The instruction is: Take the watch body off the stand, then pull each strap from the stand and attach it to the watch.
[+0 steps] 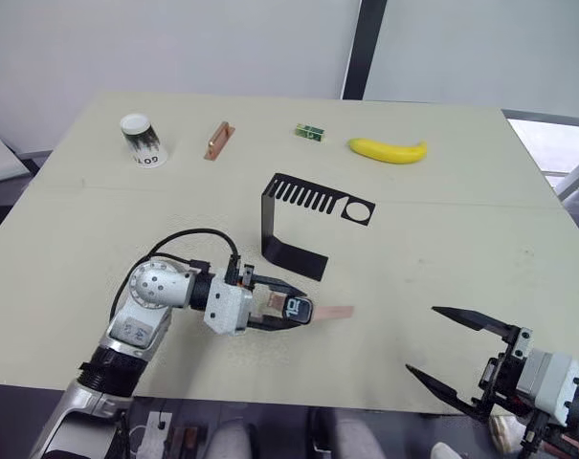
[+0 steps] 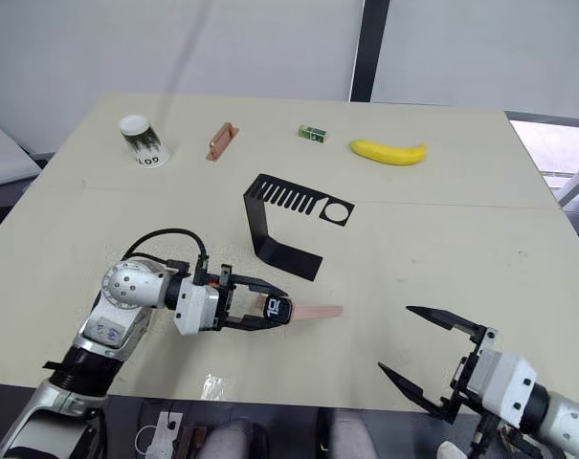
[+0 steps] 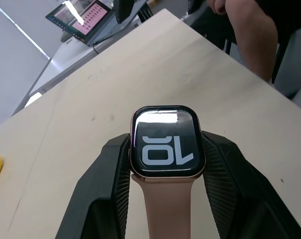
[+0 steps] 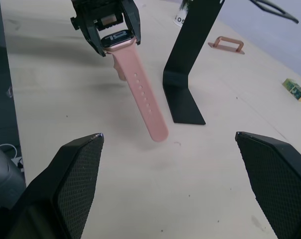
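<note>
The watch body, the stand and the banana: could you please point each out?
watch body (image 3: 164, 142), left wrist view, screen centre.
stand (image 1: 315, 198), left eye view, slotted top plate.
banana (image 1: 388, 150), left eye view, middle.

The watch body (image 3: 164, 142) is black with white digits "10" and a rose-gold edge. The strap (image 4: 143, 97) is pale pink with small holes. The stand (image 1: 299, 222) is black. The banana (image 1: 388, 150) is yellow, the worktop (image 1: 461, 239) beige.

White digits "10" are showing on the watch body's (image 3: 165, 140) dark screen. Black letters reading roughly "LOG" are showing on the white cup (image 1: 143, 140) at the desk's ten o'clock.
</note>
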You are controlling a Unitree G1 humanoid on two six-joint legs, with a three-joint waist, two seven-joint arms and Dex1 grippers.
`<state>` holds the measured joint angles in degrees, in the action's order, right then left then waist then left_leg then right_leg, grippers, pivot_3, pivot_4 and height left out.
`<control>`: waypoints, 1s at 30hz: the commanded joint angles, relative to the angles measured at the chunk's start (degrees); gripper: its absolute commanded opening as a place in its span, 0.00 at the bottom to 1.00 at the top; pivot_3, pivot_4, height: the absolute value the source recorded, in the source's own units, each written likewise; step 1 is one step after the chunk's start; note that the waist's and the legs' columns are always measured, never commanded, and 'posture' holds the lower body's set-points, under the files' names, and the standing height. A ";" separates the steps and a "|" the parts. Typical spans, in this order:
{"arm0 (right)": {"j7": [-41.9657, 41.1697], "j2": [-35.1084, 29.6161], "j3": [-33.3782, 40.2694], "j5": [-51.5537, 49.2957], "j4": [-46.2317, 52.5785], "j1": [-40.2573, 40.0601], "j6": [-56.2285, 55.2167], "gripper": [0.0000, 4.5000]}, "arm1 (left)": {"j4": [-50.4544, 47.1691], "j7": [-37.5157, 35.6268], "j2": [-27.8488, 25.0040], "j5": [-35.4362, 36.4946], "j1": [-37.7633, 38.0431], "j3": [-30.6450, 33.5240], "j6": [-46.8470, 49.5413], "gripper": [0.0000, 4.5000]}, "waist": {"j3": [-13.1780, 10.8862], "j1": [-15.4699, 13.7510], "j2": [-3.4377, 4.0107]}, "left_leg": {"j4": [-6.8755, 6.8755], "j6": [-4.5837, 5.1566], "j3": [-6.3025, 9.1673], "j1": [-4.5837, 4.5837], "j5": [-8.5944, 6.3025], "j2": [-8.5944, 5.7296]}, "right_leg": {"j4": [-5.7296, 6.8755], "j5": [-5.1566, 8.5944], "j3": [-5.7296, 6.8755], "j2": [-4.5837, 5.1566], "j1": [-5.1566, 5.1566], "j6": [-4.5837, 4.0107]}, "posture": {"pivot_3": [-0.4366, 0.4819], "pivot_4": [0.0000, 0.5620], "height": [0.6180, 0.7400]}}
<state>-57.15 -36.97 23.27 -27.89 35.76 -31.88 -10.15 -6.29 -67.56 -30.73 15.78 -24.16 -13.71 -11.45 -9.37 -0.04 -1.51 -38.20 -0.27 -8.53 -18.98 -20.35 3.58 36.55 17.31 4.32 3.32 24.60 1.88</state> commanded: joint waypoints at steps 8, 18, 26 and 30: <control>-1.12 -1.50 -0.41 -3.86 3.36 -0.90 2.82 1.00 | 3.67 10.97 8.13 -10.87 -0.69 -11.14 18.46 0.36 | 0.00 -0.02 0.00 | -0.02 0.00 0.00 0.01 0.00 -0.02 | -0.02 -0.01 -0.01 -0.03 -0.02 0.03 | 0.48 0.27 1.00; -3.96 -3.07 0.08 -3.80 1.38 -1.92 3.41 1.00 | 5.13 10.51 6.23 -11.54 0.56 -9.04 16.86 0.61 | 0.00 -0.04 0.00 | -0.01 0.01 0.00 0.02 0.00 0.00 | -0.01 -0.01 -0.02 0.00 -0.02 0.02 | 0.48 0.27 1.00; -6.29 -5.35 2.76 -4.93 -3.15 0.96 4.20 1.00 | 3.97 1.72 -0.15 -2.33 3.60 0.20 8.68 1.00 | 0.00 0.11 0.00 | -0.01 0.00 0.00 0.04 0.00 0.00 | 0.01 -0.01 -0.01 0.01 -0.02 0.01 | 0.48 0.27 1.00; -10.23 -7.73 8.75 -5.26 -8.64 0.70 2.68 1.00 | 1.94 -1.81 -9.94 6.30 9.80 12.43 12.89 1.00 | -0.08 0.20 0.08 | 0.00 -0.04 -0.04 0.10 0.00 0.08 | 0.13 0.04 0.02 0.01 0.02 -0.08 | 0.48 0.27 1.00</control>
<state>-64.98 -44.10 29.40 -32.20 28.01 -30.98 -6.07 -1.80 -68.70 -39.16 18.37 -15.14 -6.05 -0.14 -9.45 0.16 -1.43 -38.20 -0.29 -8.56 -18.81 -20.36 3.65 36.70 17.36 4.35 3.35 24.59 1.77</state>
